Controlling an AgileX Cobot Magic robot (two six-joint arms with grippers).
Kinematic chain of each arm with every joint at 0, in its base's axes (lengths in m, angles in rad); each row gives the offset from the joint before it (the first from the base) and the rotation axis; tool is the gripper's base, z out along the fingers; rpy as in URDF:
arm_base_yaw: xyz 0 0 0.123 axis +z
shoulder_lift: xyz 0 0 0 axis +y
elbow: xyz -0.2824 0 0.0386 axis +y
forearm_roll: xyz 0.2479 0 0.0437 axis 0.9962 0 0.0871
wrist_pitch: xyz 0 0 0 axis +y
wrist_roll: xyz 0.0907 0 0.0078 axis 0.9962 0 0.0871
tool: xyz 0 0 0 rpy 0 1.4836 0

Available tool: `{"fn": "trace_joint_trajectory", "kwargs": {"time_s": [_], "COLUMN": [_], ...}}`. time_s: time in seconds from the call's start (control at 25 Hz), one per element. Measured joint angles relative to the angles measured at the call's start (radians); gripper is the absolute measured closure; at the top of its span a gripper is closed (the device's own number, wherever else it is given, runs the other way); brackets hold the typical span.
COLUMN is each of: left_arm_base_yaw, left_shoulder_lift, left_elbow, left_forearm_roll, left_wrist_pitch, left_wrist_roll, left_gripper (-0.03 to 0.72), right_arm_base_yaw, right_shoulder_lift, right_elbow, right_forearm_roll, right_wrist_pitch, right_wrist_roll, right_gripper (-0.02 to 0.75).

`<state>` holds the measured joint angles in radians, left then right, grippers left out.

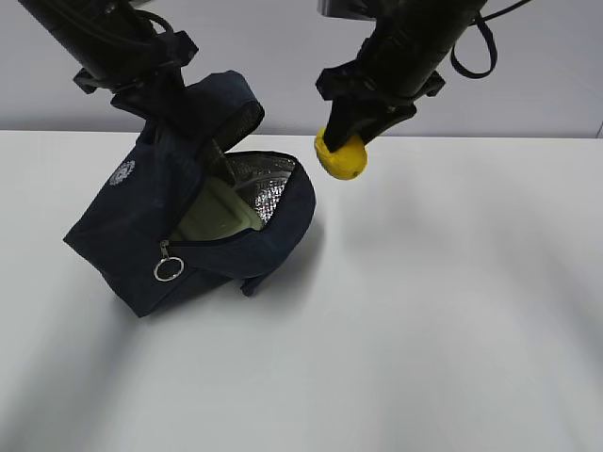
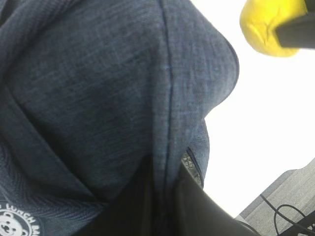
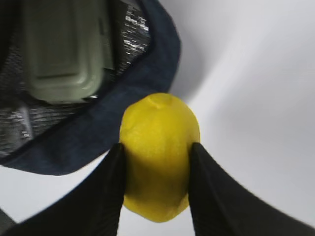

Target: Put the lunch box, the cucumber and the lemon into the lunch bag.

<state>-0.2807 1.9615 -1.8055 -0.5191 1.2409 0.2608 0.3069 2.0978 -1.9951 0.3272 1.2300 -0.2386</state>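
The navy lunch bag (image 1: 132,231) is tilted on the white table, its mouth open toward the right and showing silver lining. My left gripper (image 1: 174,99) is shut on the bag's upper flap and holds it up; dark fabric (image 2: 98,98) fills the left wrist view, pinched at the gripper (image 2: 167,196). The sage-green lunch box (image 1: 212,217) lies inside the bag, lid visible (image 3: 64,49). My right gripper (image 1: 347,139) is shut on the yellow lemon (image 1: 342,158), held in the air just right of the bag's mouth, beside the rim (image 3: 98,128). Black fingers press both sides of the lemon (image 3: 160,147). The cucumber is out of view.
A silver ring pull (image 1: 168,269) hangs from the zipper at the bag's front. The white table (image 1: 452,311) runs to the right and front of the bag, with a grey wall behind it. Cables (image 2: 288,216) lie off the table's edge.
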Motion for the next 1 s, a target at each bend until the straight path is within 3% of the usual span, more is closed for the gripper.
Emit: {"fn": "trace_joint_trajectory", "kwargs": {"time_s": [0.4,0.76,1.0], "left_arm_base_yaw": [0.0,0.0,0.0], "left_shoulder_lift": [0.002,0.002,0.002], "left_elbow": [0.0,0.0,0.0], "left_forearm_roll": [-0.022,-0.028,-0.032], "left_wrist_pitch": [0.0,0.0,0.0], "left_wrist_roll": [0.0,0.001,0.002], "left_gripper": [0.677,0.677,0.677], "right_arm_base_yaw": [0.0,0.032,0.034], "right_shoulder_lift": [0.031,0.113,0.142], "right_elbow": [0.0,0.002,0.002], "right_forearm_roll": [0.284,0.347,0.458], "right_wrist_pitch": [0.0,-0.035,-0.088], "right_wrist_roll": [-0.104,-0.144,-0.185], "right_gripper": [0.451,0.451,0.451]}}
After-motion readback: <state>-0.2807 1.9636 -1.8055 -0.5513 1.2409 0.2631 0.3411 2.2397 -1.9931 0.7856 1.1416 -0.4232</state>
